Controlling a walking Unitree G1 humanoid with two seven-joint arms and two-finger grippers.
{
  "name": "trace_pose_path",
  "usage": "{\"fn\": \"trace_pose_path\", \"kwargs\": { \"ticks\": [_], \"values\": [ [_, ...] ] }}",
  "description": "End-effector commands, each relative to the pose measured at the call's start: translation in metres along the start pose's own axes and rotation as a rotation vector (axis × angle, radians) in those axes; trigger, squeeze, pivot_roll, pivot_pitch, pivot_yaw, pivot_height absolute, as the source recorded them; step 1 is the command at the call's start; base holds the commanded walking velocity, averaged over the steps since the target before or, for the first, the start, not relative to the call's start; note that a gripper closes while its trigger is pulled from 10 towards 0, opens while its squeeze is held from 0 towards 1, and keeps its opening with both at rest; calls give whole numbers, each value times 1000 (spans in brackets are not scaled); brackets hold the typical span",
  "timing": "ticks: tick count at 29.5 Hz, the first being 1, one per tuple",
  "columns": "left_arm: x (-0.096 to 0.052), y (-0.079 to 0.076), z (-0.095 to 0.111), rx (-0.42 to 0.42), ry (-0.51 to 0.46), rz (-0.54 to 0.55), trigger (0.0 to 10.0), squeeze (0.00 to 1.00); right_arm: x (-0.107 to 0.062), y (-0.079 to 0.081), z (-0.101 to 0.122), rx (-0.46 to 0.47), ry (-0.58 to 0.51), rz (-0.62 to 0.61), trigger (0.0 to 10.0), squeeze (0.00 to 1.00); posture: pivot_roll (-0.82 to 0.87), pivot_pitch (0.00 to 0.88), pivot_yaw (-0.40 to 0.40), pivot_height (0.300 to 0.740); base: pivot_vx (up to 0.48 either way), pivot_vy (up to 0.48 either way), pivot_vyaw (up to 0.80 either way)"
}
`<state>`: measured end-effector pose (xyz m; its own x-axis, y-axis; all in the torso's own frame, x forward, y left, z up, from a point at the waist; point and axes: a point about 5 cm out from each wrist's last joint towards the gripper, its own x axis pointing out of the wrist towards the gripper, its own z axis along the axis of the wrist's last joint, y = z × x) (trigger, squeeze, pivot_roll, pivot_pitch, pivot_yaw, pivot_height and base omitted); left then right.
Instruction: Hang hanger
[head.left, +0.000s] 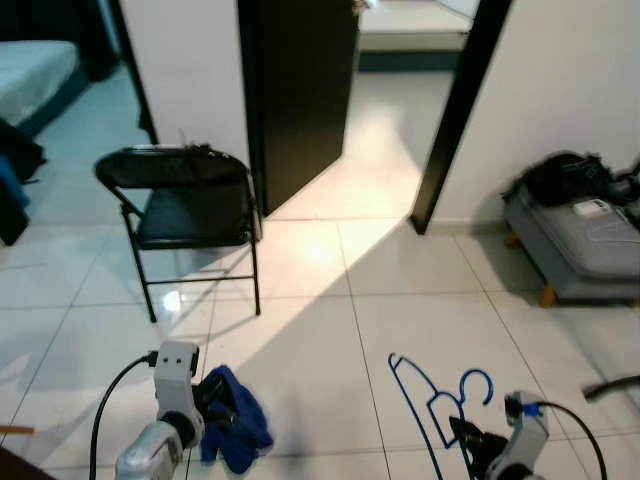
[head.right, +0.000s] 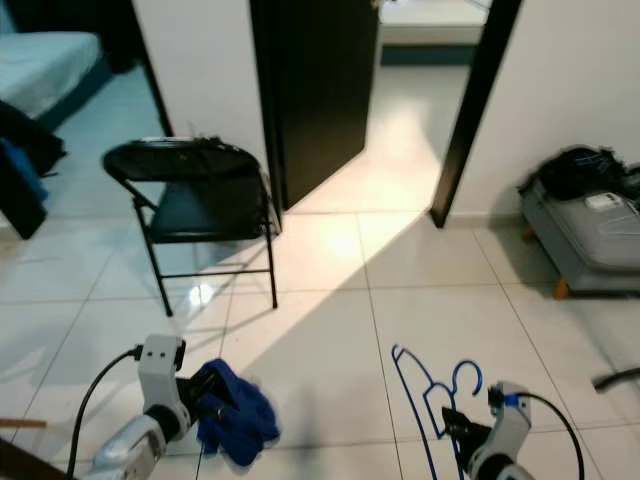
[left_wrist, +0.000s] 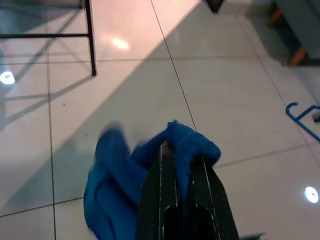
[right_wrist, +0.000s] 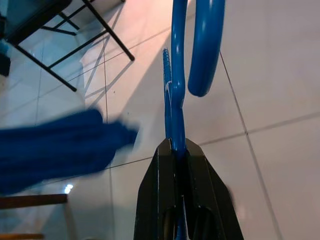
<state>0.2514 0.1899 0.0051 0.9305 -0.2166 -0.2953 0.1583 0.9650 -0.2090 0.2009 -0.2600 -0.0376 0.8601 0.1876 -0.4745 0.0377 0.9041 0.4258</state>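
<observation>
Jaws of the right gripper (right_wrist: 176, 150) clamp a thin blue plastic hanger (head.left: 430, 400), held above the floor; the left gripper (left_wrist: 182, 165) pinches a crumpled blue cloth (head.left: 232, 415). Hanging seems not yet begun, with no rail visible. Head views add a black folding chair (head.left: 190, 200) ahead of the left jaws.

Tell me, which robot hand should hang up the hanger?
The right hand, probably. It is already shut on the blue hanger, whose hook sticks out free beyond its fingers. The left hand is busy, shut on a blue cloth.
</observation>
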Motion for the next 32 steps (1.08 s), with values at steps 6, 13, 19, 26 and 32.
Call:
{"fn": "trace_pose_path", "kwargs": {
  "ticks": [6, 13, 19, 26, 32],
  "values": [
    [2, -2, -1, 6, -4, -23, 10000, 0, 6, 6, 0, -8, 1, 7, 10000, 0, 11, 69, 14, 740, 0, 0, -794],
    [3, -1, -3, 6, -4, -25, 10000, 0, 0, -3, 4, -14, 1, 0, 10000, 0, 10, 58, 13, 740, 0, 0, -788],
    [5, 0, 3, 88, -26, -46, 10000, 0, -3, -9, 9, -50, 9, 8, 10000, 0, 0, 62, 14, 740, 0, 0, -792],
    [19, 6, 72, 356, -185, -132, 10000, 0, 12, 14, 9, -148, 8, 96, 10000, 0, 1, 66, 17, 740, 0, 0, -791],
    [27, -10, 141, 464, -352, -251, 10000, 0, 23, 25, 39, -269, -44, 226, 10000, 0, 0, 72, 22, 740, 0, 0, -788]
  ]
}}
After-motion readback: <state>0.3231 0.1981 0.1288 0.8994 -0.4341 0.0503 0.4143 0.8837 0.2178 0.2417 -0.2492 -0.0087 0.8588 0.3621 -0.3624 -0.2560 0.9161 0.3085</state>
